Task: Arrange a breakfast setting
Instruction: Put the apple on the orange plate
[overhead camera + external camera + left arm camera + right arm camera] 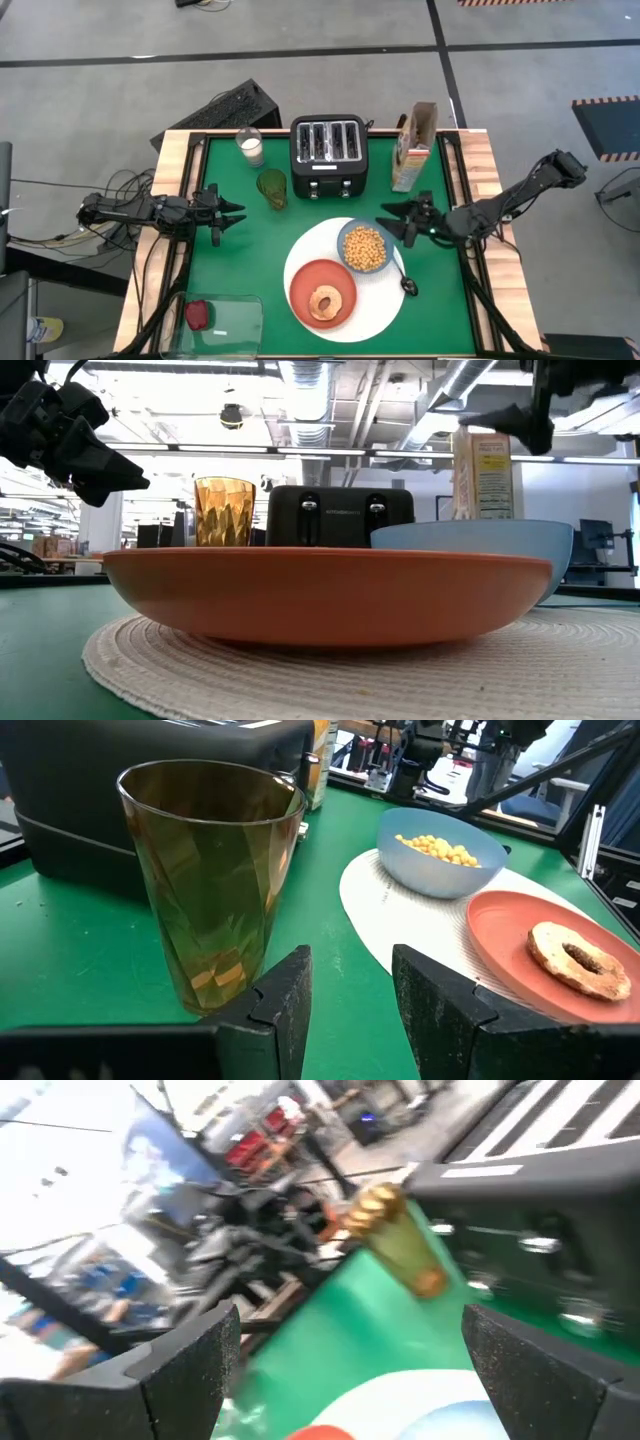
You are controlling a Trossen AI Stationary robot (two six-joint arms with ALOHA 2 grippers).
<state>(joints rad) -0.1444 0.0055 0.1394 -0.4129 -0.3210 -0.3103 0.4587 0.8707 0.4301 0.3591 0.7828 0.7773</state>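
A large white round placemat (pixel 378 300) lies on the green table. On it sit an orange-red plate (pixel 300 283) with a ring-shaped bagel (pixel 324 302) and a blue bowl (pixel 343 238) of yellow cereal (pixel 365 248). A small dark spoon (pixel 407 282) rests on the white placemat's right rim. A dark red food piece (pixel 197 314) lies in a clear container at the near left. My left gripper (pixel 236 212) is open and empty, above the table left of an amber glass (pixel 272 188). My right gripper (pixel 390 220) is open and empty, raised beside the bowl's right side.
A black toaster (pixel 328 154) stands at the far middle, a glass of milk (pixel 250 146) to its left, a cereal box (pixel 413 147) to its right. The clear container (pixel 235 322) sits at the near left corner. Bare green table lies left of the placemat.
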